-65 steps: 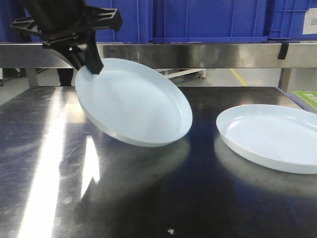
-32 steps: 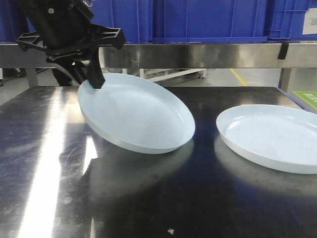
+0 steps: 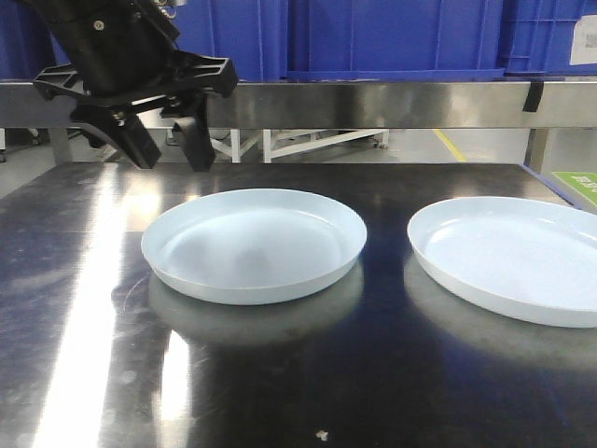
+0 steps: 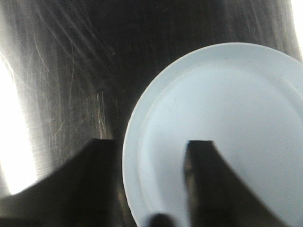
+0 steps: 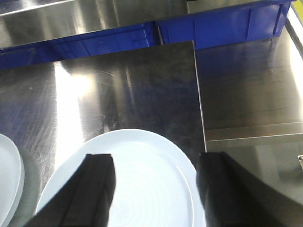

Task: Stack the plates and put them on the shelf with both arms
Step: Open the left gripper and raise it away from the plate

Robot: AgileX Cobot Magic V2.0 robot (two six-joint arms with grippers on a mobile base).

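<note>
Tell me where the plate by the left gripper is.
The plate lies flat on the table, centre-left in the front view, below the open left gripper, with the other plate apart on its right.

Left plate (image 3: 254, 245), right plate (image 3: 511, 257): two total. Steel table (image 3: 308, 373): one. Blue bins (image 3: 392, 37): at least three.

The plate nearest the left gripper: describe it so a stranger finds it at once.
On the dark steel table, it is the left plate, lying flat just below the open left gripper. Its twin, the right plate, is cut off by the front view's right edge; this one shows whole.
</note>
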